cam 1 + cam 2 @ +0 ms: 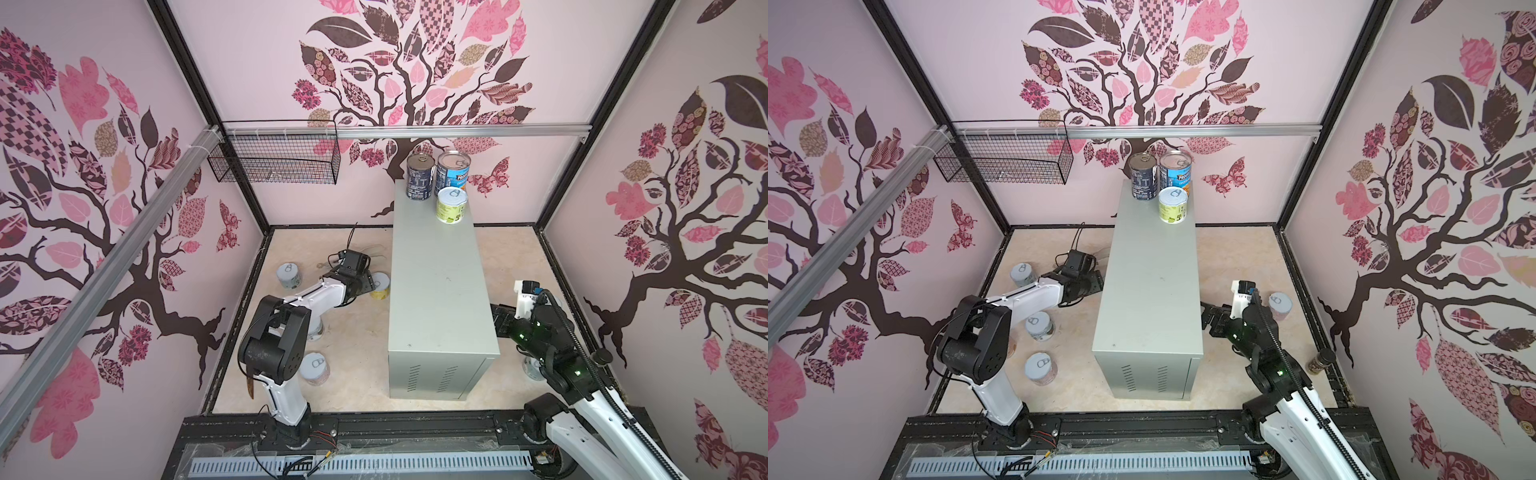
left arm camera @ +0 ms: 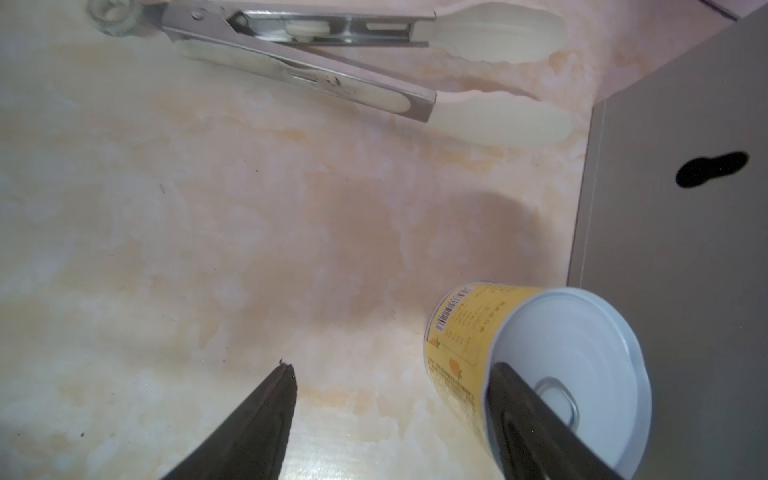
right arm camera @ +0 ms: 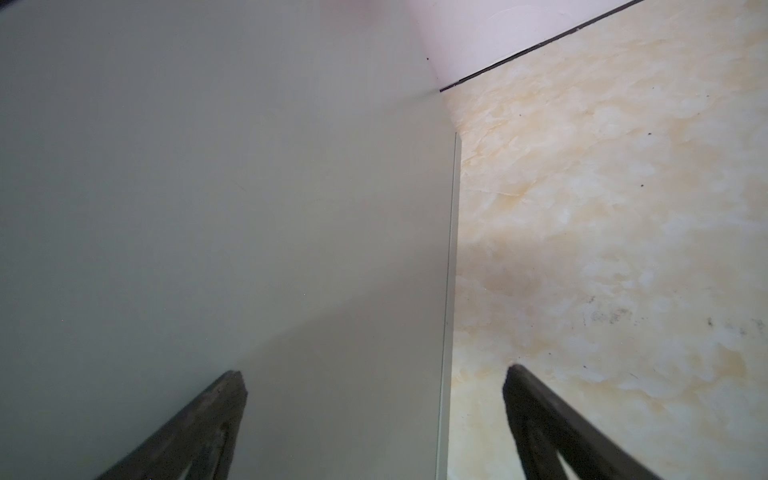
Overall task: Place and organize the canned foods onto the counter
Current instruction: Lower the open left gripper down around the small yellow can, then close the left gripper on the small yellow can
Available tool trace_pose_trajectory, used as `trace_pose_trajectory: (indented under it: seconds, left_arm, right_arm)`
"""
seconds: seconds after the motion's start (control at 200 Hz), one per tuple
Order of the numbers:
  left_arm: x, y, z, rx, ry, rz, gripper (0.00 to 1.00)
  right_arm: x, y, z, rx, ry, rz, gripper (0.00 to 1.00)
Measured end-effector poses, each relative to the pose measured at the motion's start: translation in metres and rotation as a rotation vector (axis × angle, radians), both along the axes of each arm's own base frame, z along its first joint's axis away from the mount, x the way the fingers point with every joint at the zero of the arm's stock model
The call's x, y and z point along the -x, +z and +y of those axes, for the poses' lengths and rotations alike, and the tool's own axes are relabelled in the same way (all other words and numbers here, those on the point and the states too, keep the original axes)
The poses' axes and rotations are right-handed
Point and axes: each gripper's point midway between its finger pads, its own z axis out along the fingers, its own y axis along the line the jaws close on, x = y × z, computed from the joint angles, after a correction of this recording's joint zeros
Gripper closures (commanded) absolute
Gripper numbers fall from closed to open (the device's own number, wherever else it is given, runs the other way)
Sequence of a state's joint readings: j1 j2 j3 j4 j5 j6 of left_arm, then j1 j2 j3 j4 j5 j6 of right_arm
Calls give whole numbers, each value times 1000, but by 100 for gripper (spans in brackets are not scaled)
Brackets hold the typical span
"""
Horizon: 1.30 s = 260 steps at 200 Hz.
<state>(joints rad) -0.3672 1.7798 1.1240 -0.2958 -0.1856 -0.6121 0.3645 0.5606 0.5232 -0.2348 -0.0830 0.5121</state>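
Floor point(image 1: 357, 332): beige, marbled, with pink tree-print walls around it.

Counter point(image 1: 440, 291): tall grey-green box at mid-scene, running near to far, vent slots on the near end.

Left arm point(image 1: 307, 291): reaches from the near-left base toward the counter's left flank. Right arm point(image 1: 552, 345): sits low along the right flank.

Wire basket point(image 1: 274, 162): hangs on the far rail, to the left.

On the counter's far end:
- The dark navy tin point(image 1: 419, 176) and blue tin point(image 1: 452, 172) stand side by side.
- The green-labelled short tin point(image 1: 451, 205) stands just nearer than the blue one.

On the floor:
- Left of the counter are the far-left tin point(image 1: 289, 276), the mid-left tin point(image 1: 1039, 326) beside the arm, and the near-left tin point(image 1: 314, 368).
- Right of the counter is the right-side tin point(image 1: 1280, 305).
- The yellow-labelled tin point(image 2: 457, 353) stands just beside the counter's left wall.

Tongs point(image 2: 291, 62): metal with cream tips, lying on the floor beyond the yellow tin.

Left gripper point(image 2: 392, 368): jaws apart, clamping nothing. One finger point(image 2: 540, 424) crosses the yellow tin's lid and the other is over bare floor. Cannot tell whether it touches the lid.

Right gripper point(image 3: 374, 374): jaws spread wide and empty, close to the counter's right wall.
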Motion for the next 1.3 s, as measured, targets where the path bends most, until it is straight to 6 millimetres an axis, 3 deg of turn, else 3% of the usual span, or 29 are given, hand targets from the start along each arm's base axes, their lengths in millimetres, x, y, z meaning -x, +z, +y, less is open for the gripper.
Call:
trace_pose_trajectory:
  seconds: [0.285, 0.47, 0.595, 0.72, 0.85, 1.06, 1.155, 1.19, 1.3]
  left_arm:
    - [-2, 3, 9, -48, 21, -19, 49]
    - [0, 6, 18, -97, 39, -21, 70]
    - [2, 11, 26, -128, 60, -29, 74]
    - [2, 19, 32, -145, 75, -48, 58]
    - [3, 29, 33, -144, 80, -70, 26]
    - [4, 43, 25, -123, 51, -100, 13]
    - [6, 38, 14, -115, 4, -83, 10]
    - [7, 35, 11, -114, -11, -74, 2]
    - [9, 17, 2, -115, -52, -26, 2]
  right_arm:
    - [0, -1, 0, 0, 1, 1, 0]
    - [0, -1, 0, 0, 1, 1, 0]
    - [0, -1, 0, 1, 1, 2, 0]
    - [0, -1, 0, 1, 1, 3, 0]
    - [0, -2, 0, 2, 1, 6, 0]
    - [-1, -3, 1, 3, 1, 9, 0]
    - [-1, -3, 0, 4, 0, 10, 0]
    - [-1, -3, 0, 4, 0, 10, 0]
    - [-1, -3, 0, 4, 0, 10, 0]
